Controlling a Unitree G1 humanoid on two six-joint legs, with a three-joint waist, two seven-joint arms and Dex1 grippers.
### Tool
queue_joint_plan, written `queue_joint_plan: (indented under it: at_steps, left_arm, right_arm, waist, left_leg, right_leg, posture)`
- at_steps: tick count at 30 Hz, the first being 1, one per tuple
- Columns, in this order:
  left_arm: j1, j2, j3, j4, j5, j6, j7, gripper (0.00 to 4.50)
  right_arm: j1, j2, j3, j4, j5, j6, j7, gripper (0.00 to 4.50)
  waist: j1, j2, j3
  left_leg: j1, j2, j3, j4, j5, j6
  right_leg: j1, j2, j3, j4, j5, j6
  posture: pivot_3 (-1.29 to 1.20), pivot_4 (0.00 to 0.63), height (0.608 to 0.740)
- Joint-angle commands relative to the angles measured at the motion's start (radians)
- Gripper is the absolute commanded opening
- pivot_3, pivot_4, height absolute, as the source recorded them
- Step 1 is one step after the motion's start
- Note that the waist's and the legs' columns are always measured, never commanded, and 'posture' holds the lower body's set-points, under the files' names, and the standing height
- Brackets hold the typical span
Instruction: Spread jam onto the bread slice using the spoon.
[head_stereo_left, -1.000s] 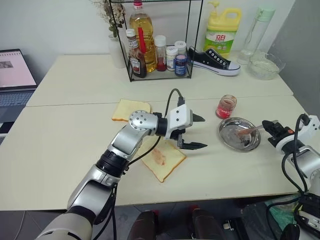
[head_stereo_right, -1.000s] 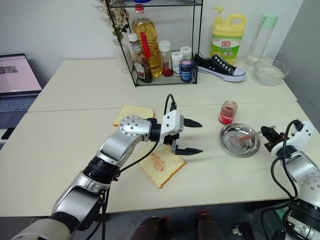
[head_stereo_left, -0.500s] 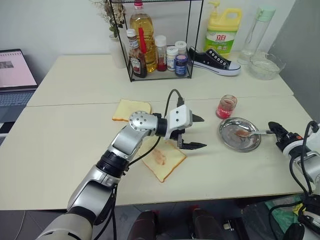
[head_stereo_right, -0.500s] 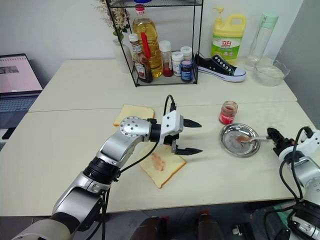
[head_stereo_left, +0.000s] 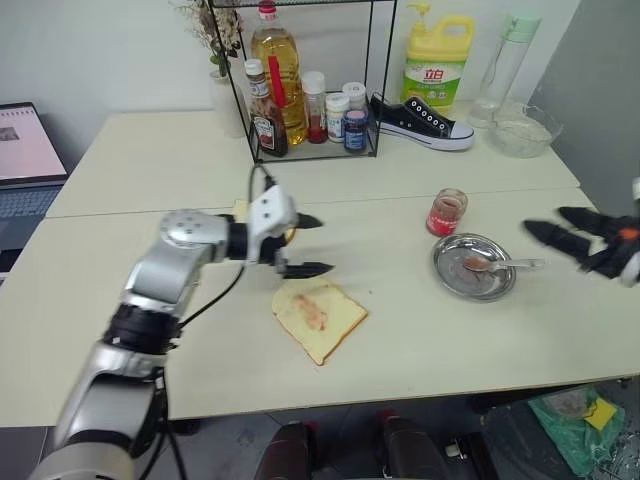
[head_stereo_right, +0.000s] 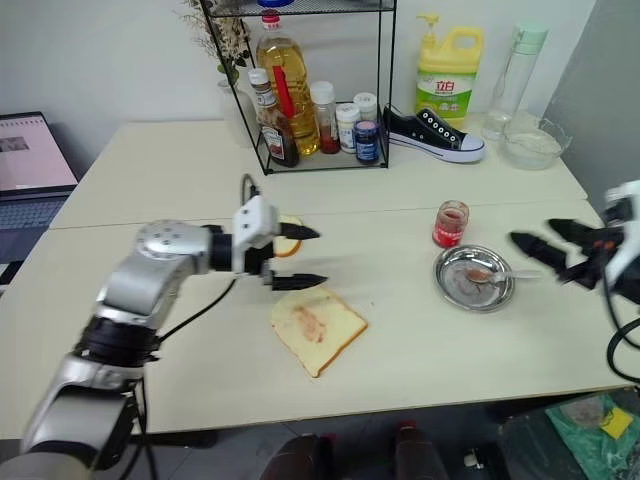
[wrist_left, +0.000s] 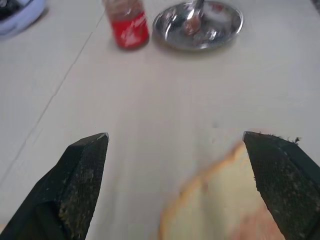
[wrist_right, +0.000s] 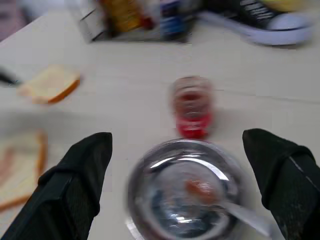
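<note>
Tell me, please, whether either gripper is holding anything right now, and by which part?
Nothing is held: the left gripper and right gripper have open jaws, and the spoon lies in the steel dish.

The table (head_stereo_left: 182, 362) is bare across its near left part and along the front edge, so there is open room there. In the middle lies the bread slice (head_stereo_left: 320, 318) with a jam (head_stereo_left: 314, 312) smear, flat and low. Between it and the steel dish (head_stereo_left: 474, 268) runs a clear strip of tabletop. The spoon (head_stereo_left: 497, 265) rests in the dish, its handle sticking out over the rim. A small red jar (head_stereo_left: 446, 211) stands just behind the dish. Farther back, a wire rack of bottles (head_stereo_left: 300, 85), a shoe (head_stereo_left: 420, 121) and a yellow jug (head_stereo_left: 436, 68) crowd the rear.
</note>
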Motion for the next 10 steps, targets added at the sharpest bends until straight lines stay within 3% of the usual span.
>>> queue_joint_plan:
  at_steps: [1,6,10]
  left_arm:
    - [0.054,0.123,0.11,-0.107,-0.058,0.08,-0.038,4.5]
    - [0.22,0.268,0.243,-0.211,-0.111,0.159,-0.053,4.5]
    - [0.314,0.302,0.315,-0.27,-0.128,0.166,-0.025,4.5]
  right_arm:
    - [-0.042,-0.035,0.118,-0.098,-0.029,-0.044,0.143,4.44]
    - [-0.105,-0.025,0.251,-0.116,-0.103,-0.089,0.231,4.44]
    - [-0.147,0.015,0.319,-0.081,-0.164,-0.114,0.243,4.44]
  waist:
    - [0.006,-0.002,0.001]
    - [0.015,-0.004,0.002]
    - [0.019,-0.004,0.002]
  left_leg:
    - [0.0,0.0,0.0,0.0,0.0,0.0]
    - [-0.002,-0.003,-0.001,0.001,0.0,0.0]
    - [-0.001,-0.004,-0.001,0.001,0.0,0.0]
  right_leg:
    - [0.0,0.0,0.0,0.0,0.0,0.0]
    - [0.0,-0.005,0.0,-0.001,0.0,0.0]
    - [0.0,-0.011,0.0,-0.001,0.0,0.0]
  posture:
    - [0.0,0.15,0.74]
    - [0.0,0.15,0.74]
    - [0.0,0.15,0.74]
